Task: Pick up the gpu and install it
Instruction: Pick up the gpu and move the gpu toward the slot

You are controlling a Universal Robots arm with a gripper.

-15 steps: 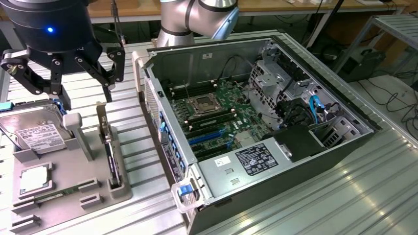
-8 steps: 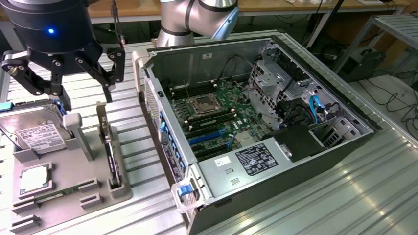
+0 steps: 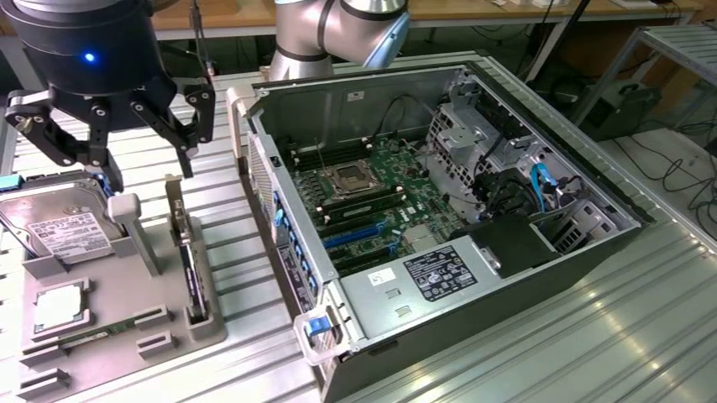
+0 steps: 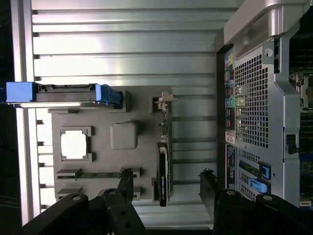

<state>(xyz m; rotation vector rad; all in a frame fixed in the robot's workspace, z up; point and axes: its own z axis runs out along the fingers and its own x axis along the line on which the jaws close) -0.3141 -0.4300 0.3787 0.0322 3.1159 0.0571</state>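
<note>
The open computer case (image 3: 336,109) lies on the ribbed metal table (image 3: 560,353), its motherboard exposed, at the exterior view's right. On the exterior view's left sits a grey tray (image 3: 112,290). The gripper (image 3: 146,164) hangs above the tray with its fingers spread apart, grasping nothing. The hard drive (image 3: 62,227) lies at the tray's far end. The gpu (image 3: 191,269) stands on edge in the slot nearest the case, below the gripper and untouched. A processor (image 3: 59,306) and a memory stick (image 3: 96,333) lie nearer.
</note>
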